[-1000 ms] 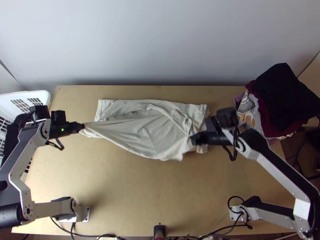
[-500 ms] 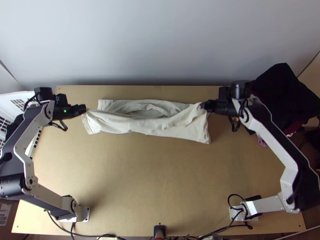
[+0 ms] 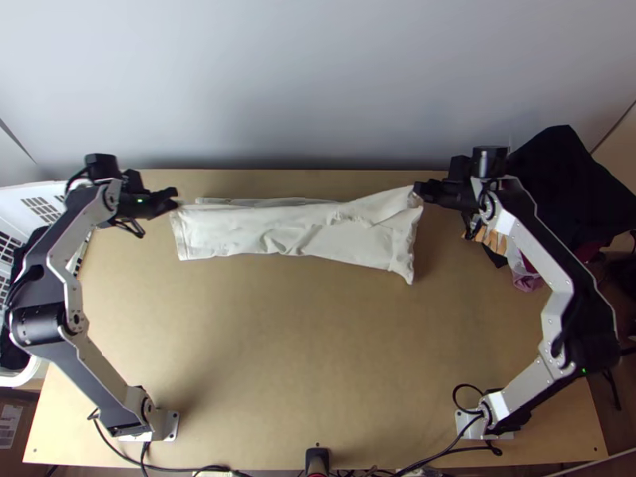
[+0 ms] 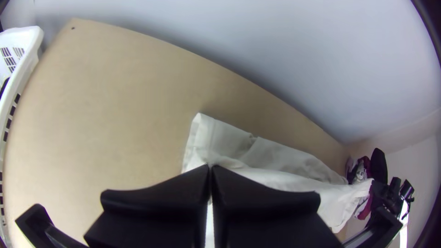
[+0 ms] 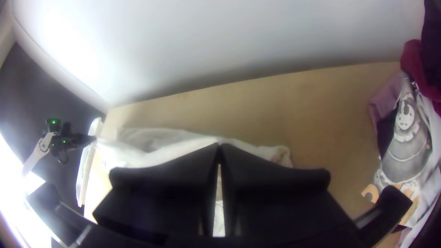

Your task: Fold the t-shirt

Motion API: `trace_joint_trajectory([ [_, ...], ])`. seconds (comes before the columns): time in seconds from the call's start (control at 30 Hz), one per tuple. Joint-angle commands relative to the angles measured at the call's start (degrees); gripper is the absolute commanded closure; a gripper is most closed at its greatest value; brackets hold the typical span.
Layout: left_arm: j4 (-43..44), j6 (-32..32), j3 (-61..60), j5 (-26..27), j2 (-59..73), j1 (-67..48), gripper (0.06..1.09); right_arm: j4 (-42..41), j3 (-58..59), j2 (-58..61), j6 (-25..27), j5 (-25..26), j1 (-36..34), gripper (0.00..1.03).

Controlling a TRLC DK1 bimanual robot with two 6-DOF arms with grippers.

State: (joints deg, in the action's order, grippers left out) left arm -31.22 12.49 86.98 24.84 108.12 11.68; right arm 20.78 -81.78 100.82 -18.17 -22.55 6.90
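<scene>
The flat black left pincer (image 3: 175, 200) has its fingers pressed together, a bit of the carried edge of the cream cotton t-shirt (image 3: 294, 230) nipped at the tips; the flat black right pincer (image 3: 416, 191) is closed in the same way on that edge's other end, the cloth drawn up to it in a slanting crease; compared with the earlier top views, both are farther toward the pale wall (image 3: 318, 79), and the held edge goes with them; the collar area that shows a second ago is covered, and the shirt reads as a long, wrinkled band with a thin strip of the under layer (image 3: 262, 201) peeping out along the far side; for the task, I judge this lengthwise fold nearly made, with setting the edge down and letting go the likely next step; the right end looks skewed, so it may land crooked unless it is eased level; the band lies across the far half of the light wooden desk (image 3: 294, 342), between the white plastic basket (image 3: 89, 191) and the dark, maroon and printed clothes heap (image 3: 564, 183); counted, there are two pincers on two silver-and-black arms, one t-shirt in work, one basket and one heap, whose separate garments I cannot number.
</scene>
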Motion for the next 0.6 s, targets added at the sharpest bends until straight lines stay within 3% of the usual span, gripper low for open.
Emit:
trace_joint_trajectory([
  [0.0, -0.33, 2.01, 1.88, -1.20, 4.82, -5.53, 1.03, -4.43, -1.28, 9.14, 0.24, 0.05, 1.81, 1.00],
  [0.27, -1.03, 2.80, 5.04, -2.60, 8.43, -7.11, 1.03, -5.31, -6.99, 17.13, 1.65, -0.04, 2.07, 1.00],
  [0.4, -3.14, 1.75, 6.01, -2.60, 8.43, -6.23, 0.98, -5.31, -4.62, 17.49, 6.31, 0.05, 1.63, 1.00],
  [0.47, -4.55, 0.69, 6.18, -2.60, 8.25, -5.44, 0.83, -6.19, -1.98, 16.61, 8.68, 0.05, 1.28, 1.00],
  [0.53, -5.78, -0.19, 6.18, -2.60, 8.08, -4.56, 0.56, -6.54, 0.48, 15.38, 11.05, 0.05, 0.57, 0.99],
  [0.57, -6.83, -0.80, 6.27, -2.52, 7.99, -4.21, 0.40, -6.54, 1.71, 14.32, 12.02, 0.05, 0.05, 0.92],
])
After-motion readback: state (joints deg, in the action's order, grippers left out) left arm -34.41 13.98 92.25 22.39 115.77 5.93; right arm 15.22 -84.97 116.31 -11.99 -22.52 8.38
